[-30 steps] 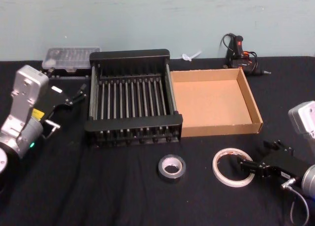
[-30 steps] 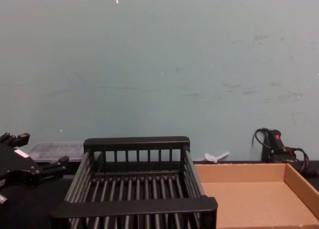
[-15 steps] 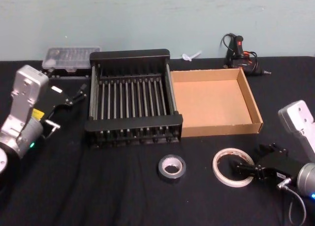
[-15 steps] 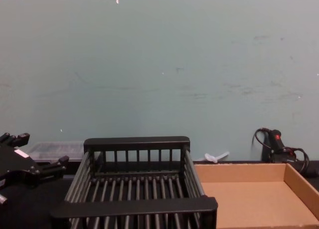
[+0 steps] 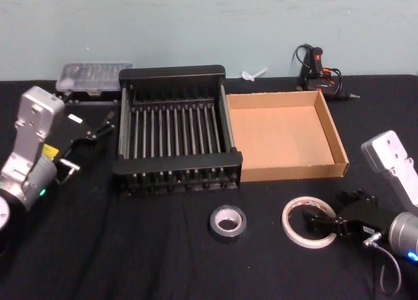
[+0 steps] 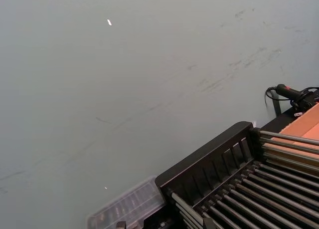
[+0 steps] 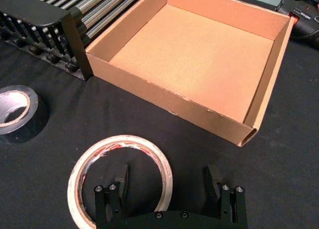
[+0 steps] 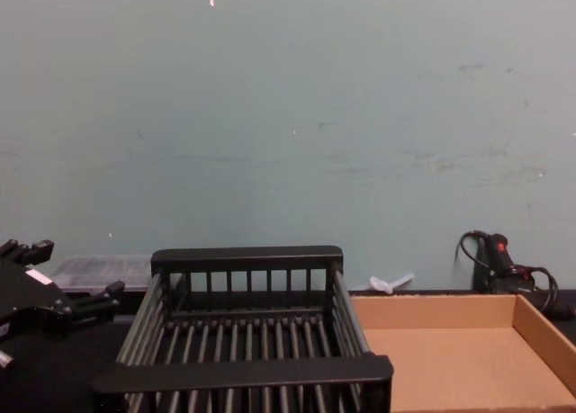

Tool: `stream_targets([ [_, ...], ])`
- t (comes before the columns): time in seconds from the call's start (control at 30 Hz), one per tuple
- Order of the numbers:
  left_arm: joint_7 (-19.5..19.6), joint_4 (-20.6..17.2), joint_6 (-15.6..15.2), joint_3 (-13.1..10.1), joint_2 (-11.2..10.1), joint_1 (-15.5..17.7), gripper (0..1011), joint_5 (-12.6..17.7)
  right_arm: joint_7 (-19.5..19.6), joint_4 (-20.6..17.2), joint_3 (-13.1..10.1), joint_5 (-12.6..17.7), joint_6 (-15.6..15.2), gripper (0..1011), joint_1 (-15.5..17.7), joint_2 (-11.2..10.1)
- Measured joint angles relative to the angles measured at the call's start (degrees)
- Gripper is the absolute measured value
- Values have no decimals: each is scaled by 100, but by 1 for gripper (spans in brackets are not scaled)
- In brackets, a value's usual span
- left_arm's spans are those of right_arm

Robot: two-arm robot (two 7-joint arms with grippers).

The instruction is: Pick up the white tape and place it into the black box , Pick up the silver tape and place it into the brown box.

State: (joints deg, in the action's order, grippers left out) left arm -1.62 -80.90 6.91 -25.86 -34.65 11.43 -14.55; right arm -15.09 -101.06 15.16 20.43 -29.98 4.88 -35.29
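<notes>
1. In the head view, the white tape (image 5: 308, 221) is seen lying flat on the black worktop (image 5: 130, 248), at about 5 o'clock from the brown box (image 5: 285, 135).
2. The right hand (image 5: 321, 221) is seen low at the tape, its fingers spread open. The right wrist view shows what the head view leaves unclear: one finger (image 7: 121, 176) stands inside the ring (image 7: 119, 176) and the other outside it, with the near part of the band between them. Whether the band is touched cannot be told.
3. The silver tape (image 5: 228, 222) lies flat on the worktop at 9 o'clock from the white tape, well apart from it; in the right wrist view its pale core (image 7: 12, 114) is shown.
4. The black box (image 5: 175, 130) stands against the brown box, at its 9 o'clock. Their side walls are given by the chest view (image 8: 247, 341), where neither tape is met.
5. The left hand (image 5: 104, 123) is held at 9 o'clock of the black box, its fingers apart and holding nothing; its side profile is given by the chest view (image 8: 67, 296).
</notes>
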Motion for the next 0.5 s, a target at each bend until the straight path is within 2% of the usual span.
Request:
stream_targets([
  [0.5, 0, 0, 0, 0, 0, 0, 1001, 0, -165, 105, -11, -219, -15, 1002, -113, 150],
])
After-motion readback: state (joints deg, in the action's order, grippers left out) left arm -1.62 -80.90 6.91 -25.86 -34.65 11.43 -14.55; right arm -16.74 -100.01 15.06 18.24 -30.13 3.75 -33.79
